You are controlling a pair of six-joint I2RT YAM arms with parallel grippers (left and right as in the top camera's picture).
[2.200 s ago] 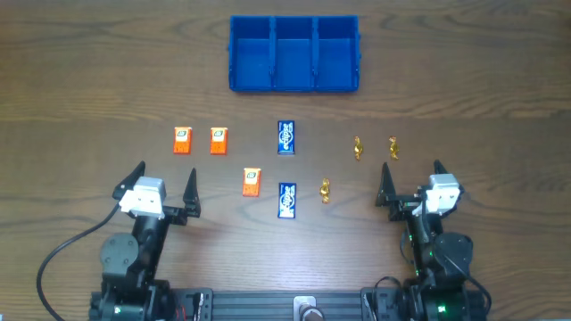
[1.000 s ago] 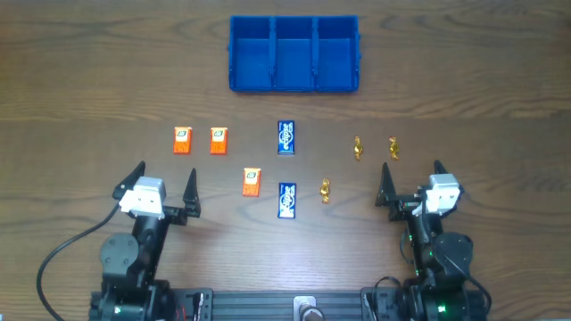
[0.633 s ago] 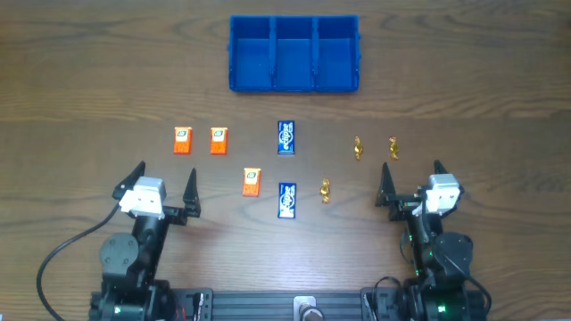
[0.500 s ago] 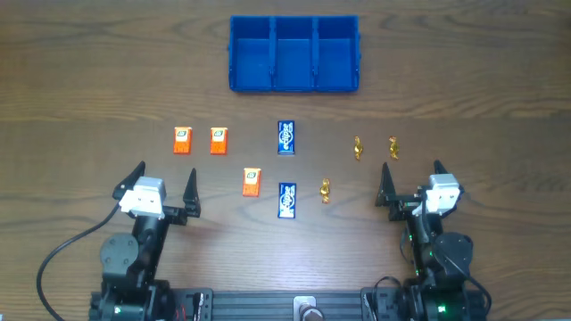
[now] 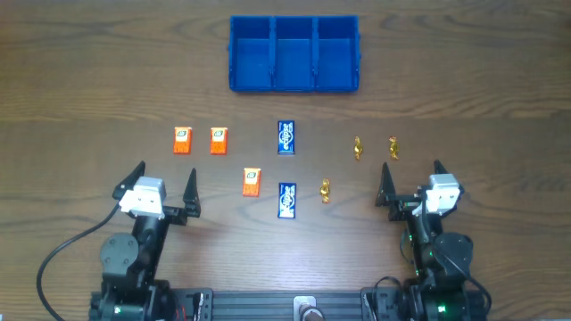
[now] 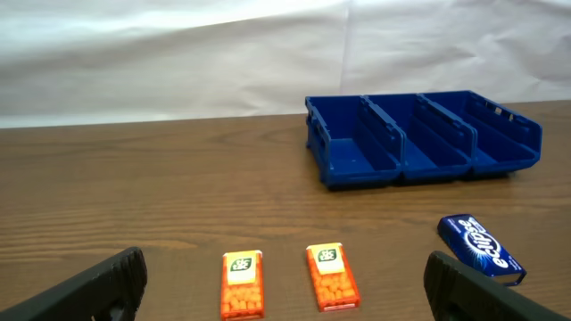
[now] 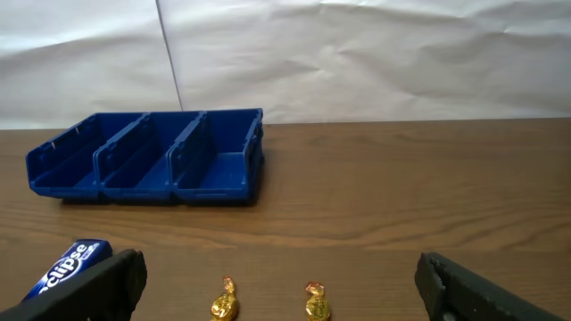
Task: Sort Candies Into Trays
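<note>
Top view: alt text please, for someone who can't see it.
Three orange packs, two blue packs and three gold-wrapped candies lie unsorted, left to right, on a wooden table between an empty blue three-compartment tray and the open left tool and right tool.

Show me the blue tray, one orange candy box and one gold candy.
blue tray (image 5: 294, 85), top view, near wall.
orange candy box (image 5: 182, 140), top view, its face.
gold candy (image 5: 326, 190), top view, its middle.

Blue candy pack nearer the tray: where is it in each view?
Top view: blue candy pack lies straight below the middle compartment of the tray.
Left wrist view: blue candy pack beside the two orange packs, short of the tray.
Right wrist view: blue candy pack beside the gold candies, short of the tray.
Shared landmark: the tray.
</note>
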